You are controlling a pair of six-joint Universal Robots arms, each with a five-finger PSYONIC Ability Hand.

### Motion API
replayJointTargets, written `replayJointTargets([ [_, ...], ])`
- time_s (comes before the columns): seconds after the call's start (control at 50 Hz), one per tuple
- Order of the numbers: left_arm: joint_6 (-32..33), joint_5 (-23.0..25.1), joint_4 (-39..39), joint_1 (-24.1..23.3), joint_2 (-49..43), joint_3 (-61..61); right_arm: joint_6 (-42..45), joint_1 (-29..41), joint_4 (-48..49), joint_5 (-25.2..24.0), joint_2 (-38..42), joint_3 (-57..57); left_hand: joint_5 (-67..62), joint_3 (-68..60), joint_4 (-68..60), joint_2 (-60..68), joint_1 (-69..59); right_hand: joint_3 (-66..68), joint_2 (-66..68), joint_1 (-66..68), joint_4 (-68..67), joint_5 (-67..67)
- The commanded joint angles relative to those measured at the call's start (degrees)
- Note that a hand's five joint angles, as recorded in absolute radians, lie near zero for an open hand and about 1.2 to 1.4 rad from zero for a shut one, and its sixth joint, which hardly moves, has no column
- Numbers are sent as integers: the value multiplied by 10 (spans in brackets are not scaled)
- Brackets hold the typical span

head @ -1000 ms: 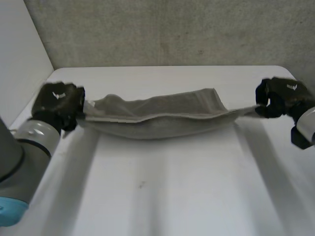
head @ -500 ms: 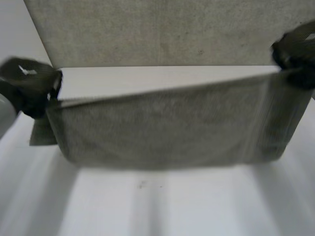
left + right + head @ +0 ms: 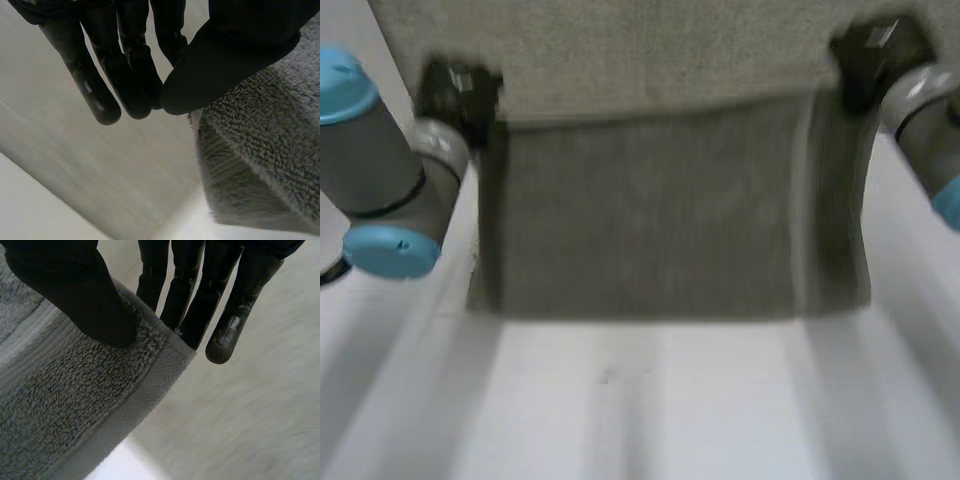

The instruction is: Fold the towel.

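The towel (image 3: 650, 210) hangs in the air as a broad grey sheet, stretched between its two upper corners. Its 6 o'clock edge is low over the white table (image 3: 650, 400); whether it touches, I cannot tell. A vertical woven band runs near its 3 o'clock side.

The left hand (image 3: 455, 90) has the 10 o'clock corner. In its wrist view the thumb closes against straight fingers (image 3: 135, 85) with only the very tip of the cloth caught between them. The right hand (image 3: 868, 45) has the 2 o'clock corner, its thumb pressed well onto the hem against the fingers (image 3: 220, 320) behind.

The likeliest failure is at the left corner: so little cloth is pinched that the towel's weight or a quick swing could pull it free, dropping that side in a heap. If the hands lower unevenly, the side with the band may land doubled and the fold come out skewed.
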State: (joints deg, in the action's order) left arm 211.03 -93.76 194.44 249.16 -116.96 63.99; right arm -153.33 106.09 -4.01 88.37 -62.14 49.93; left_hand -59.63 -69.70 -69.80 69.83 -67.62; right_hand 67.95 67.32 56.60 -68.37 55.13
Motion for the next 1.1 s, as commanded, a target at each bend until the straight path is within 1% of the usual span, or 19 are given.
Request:
replayJointTargets([
  [0.02,-11,18,263,-5,117,76,-73,-4,274,21,-147,117,-104,-103,-102,102,-124,121,127,234,-116,149],
  [0.08,-19,21,279,-2,144,113,-70,-5,261,13,-173,148,-104,-103,-102,102,-124,121,127,234,-116,149],
  [0.16,-21,21,212,4,146,153,-66,-4,212,-9,-175,171,-104,-103,-102,102,-124,121,127,234,-116,149],
  [0.18,-21,21,212,4,146,153,-65,-4,183,-27,-174,185,-104,-103,-102,102,-124,121,127,234,-116,149],
  [0.22,-25,21,153,16,145,189,-64,-4,160,-44,-170,199,-104,-103,-102,102,-124,121,127,234,-116,149],
  [0.26,-29,21,126,25,142,207,-56,-4,123,-78,-164,241,-104,-103,-102,102,-124,121,127,234,-116,149],
  [0.32,-33,23,105,32,139,235,-34,-5,95,-95,-140,286,-104,-103,-102,102,-124,121,127,234,-116,149],
  [0.38,-33,25,93,40,119,281,-19,-5,86,-101,-122,310,-104,-103,-102,102,-124,121,127,234,-116,149],
  [0.42,-29,24,89,38,68,308,17,-6,80,-101,-84,356,-104,-103,-102,102,-124,121,127,234,-116,149],
  [0.52,-29,23,71,39,10,327,65,-10,80,-98,-18,402,-104,-103,-102,102,-124,121,127,234,-116,149],
  [0.66,-29,24,30,36,-23,348,81,-29,81,-101,-3,443,-101,-100,-99,99,-121,121,127,234,-116,149],
  [0.68,-29,24,22,35,-24,351,80,-38,81,-105,-10,448,38,38,39,-40,18,121,127,234,-116,149],
  [0.7,-29,24,22,35,-24,352,80,-38,81,-105,-11,448,39,40,41,-41,19,121,127,234,-116,149],
  [0.72,-29,24,16,35,-24,354,78,-47,81,-105,-22,451,206,206,207,-208,185,121,127,234,-116,149],
  [0.74,-29,23,13,36,-23,354,75,-56,83,-106,-35,452,276,276,277,-278,255,121,127,234,-116,149],
  [0.8,-29,21,12,37,-20,354,73,-66,85,-106,-44,454,315,316,317,-317,295,121,127,234,-116,149],
  [0.84,-29,19,12,40,-13,354,72,-80,85,-110,-49,455,439,440,441,-441,419,121,127,234,-116,149],
  [0.98,-33,17,12,43,41,362,69,-88,86,-119,-50,463,502,502,503,-504,482,121,127,234,-116,149],
  [1.1,-37,24,11,70,93,385,69,-91,88,-119,-52,467,500,501,502,-502,480,121,127,234,-116,149],
])
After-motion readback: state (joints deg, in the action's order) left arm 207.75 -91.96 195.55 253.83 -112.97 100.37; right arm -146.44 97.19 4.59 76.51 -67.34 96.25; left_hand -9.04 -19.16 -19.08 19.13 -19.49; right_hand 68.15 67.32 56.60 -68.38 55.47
